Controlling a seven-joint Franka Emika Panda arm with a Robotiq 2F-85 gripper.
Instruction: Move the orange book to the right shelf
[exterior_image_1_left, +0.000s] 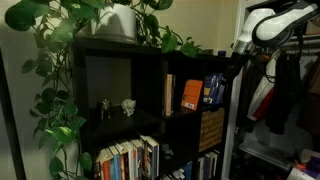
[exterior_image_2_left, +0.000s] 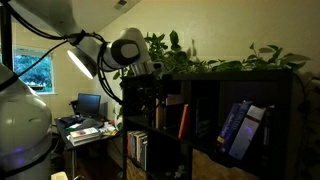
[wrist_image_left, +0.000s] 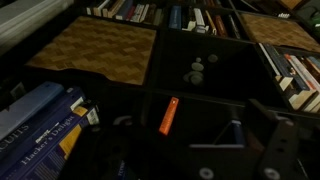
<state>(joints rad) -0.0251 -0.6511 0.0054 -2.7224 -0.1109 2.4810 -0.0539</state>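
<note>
Wrist view: the orange book (wrist_image_left: 169, 115) shows only as a thin bright edge in a dark compartment. Pale round pebbles (wrist_image_left: 197, 70) sit in the next compartment and blue books (wrist_image_left: 40, 125) lie off to one side. The jaws are in shadow, but they stand apart.

In an exterior view the gripper (exterior_image_1_left: 238, 50) hangs outside the bookcase (exterior_image_1_left: 150, 60), well apart from the book. The book stands upright between a tan-spined book (exterior_image_1_left: 170, 93) and the blue ones, so a pinch could catch a neighbour and drag it out, or the slim cover could pivot.

In an exterior view the gripper (exterior_image_2_left: 146, 88) sits near the frame, so a careless swing might strike it.
</note>
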